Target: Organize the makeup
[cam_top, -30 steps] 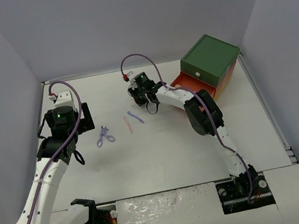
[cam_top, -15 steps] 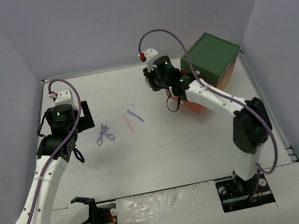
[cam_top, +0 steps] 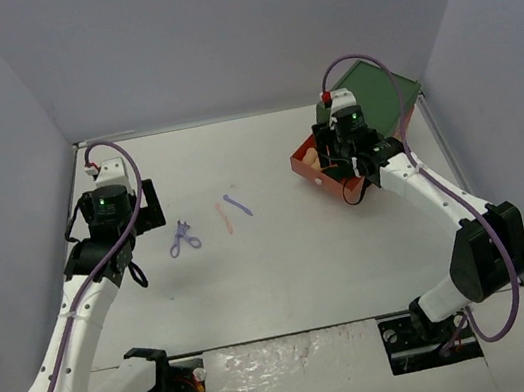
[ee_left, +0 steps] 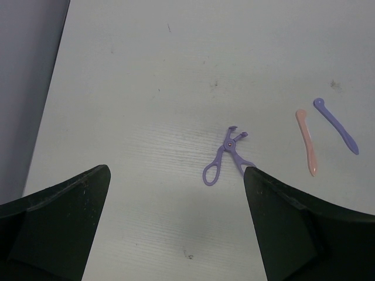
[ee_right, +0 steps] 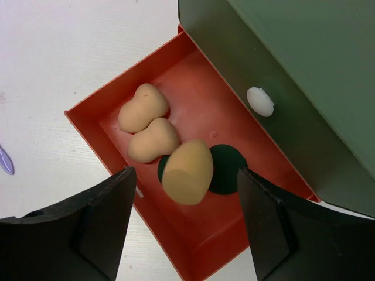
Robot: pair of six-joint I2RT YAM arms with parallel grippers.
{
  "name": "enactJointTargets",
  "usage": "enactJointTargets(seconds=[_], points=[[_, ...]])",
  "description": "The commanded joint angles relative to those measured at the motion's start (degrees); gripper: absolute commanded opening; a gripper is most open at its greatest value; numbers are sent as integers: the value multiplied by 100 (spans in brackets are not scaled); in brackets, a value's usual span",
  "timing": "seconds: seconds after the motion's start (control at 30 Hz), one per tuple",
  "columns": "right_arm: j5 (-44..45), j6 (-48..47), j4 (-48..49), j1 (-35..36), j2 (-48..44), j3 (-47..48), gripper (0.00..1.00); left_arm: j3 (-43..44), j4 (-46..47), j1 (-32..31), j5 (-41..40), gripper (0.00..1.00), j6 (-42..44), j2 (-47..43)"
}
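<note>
- Two fingers of the right gripper (ee_right: 186,175) stood wide apart and gripped nothing. A tan sponge (ee_right: 187,171) showed between them, touching neither finger.
- This sponge was over the open red drawer (ee_right: 193,82) and partly covered a dark green disc (ee_right: 225,175). I cannot tell whether it rested on the disc.
- A second sponge (ee_right: 153,140) and a third sponge (ee_right: 143,108) lay in the same drawer, touching each other.
- The drawer stuck out from under the green chest (ee_right: 304,70), which had a white knob (ee_right: 260,100).
- The left gripper (ee_left: 176,172) was also wide open and empty, above the white table (ee_left: 176,70).
- On the table lay the lilac scissor-like tool (ee_left: 227,157). The pink stick (ee_left: 307,150) and lilac stick (ee_left: 336,126) lay side by side, apart from it.
</note>
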Motion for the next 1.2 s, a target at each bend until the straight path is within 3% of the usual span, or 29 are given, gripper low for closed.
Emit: enactJointTargets(seconds=[0.0, 0.13, 0.33, 0.43, 0.67, 1.17], points=[[-45, 117, 54, -25, -50, 194, 71, 142, 266, 42, -14, 97, 31, -34], [-326, -11, 2, 18, -148, 355, 81, 142, 266, 42, -7, 97, 34, -21], [-882, -303, -65, 300, -249, 446, 82, 142, 265, 42, 1, 97, 29, 3], [-896, -424, -56, 808, -105, 479, 82, 142, 266, 42, -6, 97, 30, 5], [-1074, -424, 70, 1308, 698, 432, 84, 125, 258, 42, -58, 97, 55, 4], [610, -952, 120, 1287, 1350, 547, 87, 107, 284, 42, -101, 97, 79, 20]])
